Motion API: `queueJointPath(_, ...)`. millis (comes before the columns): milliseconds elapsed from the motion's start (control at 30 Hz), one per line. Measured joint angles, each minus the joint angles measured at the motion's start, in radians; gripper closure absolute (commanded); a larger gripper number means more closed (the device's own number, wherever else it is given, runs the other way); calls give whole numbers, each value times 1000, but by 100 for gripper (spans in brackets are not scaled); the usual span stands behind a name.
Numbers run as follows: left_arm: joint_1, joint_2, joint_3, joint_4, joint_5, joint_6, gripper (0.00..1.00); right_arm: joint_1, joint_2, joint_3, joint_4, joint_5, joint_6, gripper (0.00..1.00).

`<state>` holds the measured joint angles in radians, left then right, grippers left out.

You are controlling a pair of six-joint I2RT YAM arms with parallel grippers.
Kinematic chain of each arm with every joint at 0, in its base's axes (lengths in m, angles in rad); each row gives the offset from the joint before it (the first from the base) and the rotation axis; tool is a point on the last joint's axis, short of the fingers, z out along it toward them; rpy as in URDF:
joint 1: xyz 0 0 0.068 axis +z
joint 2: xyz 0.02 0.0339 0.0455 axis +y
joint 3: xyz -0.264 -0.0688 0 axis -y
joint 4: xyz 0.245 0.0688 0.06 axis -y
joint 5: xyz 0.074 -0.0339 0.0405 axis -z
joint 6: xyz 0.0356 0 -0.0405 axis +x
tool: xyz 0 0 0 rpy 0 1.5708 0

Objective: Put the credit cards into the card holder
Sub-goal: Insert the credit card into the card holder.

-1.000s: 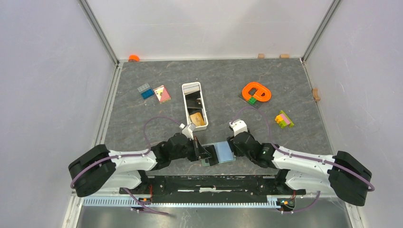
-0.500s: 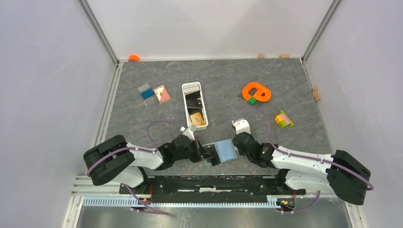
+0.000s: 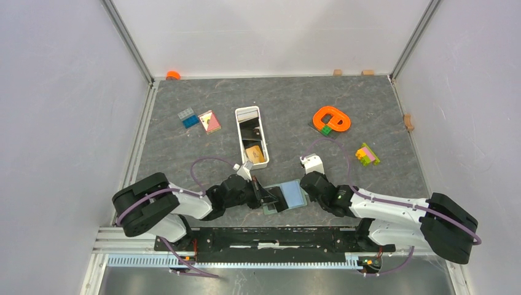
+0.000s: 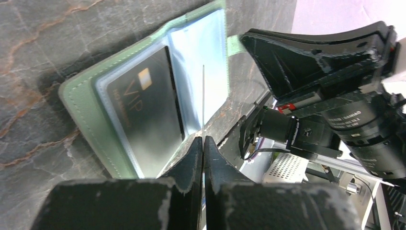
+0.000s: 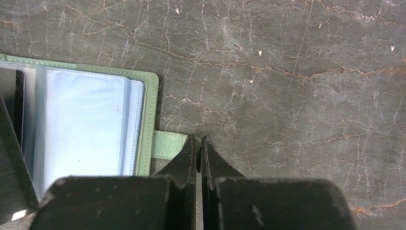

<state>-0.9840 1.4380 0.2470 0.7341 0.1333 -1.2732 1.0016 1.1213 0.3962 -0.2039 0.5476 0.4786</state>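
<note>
Tools both clamped: left tool (image 4: 203,143) pinches a card (image 4: 203,100) edge-on, right tool (image 5: 198,143) pinches the strap (image 5: 168,144) of the card holder (image 5: 151,115).

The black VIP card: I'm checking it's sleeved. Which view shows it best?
Left wrist: the black VIP card sits large inside the card holder, lettering readable. Top external: a tiny dark patch at best; right wrist: a dark sliver.

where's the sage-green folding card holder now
Top view: the card holder lies open between the left gripper and right gripper, below the long white tray.
</note>
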Motion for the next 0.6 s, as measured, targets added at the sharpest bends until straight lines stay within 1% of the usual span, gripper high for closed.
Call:
queueJointPath(233, 1, 63, -6, 43, 0, -17, 98, 0, 0, 0, -1, 0, 2, 100)
queueJointPath(600, 14, 64, -14, 54, -3, -17, 98, 0, 0, 0, -2, -1, 4, 100)
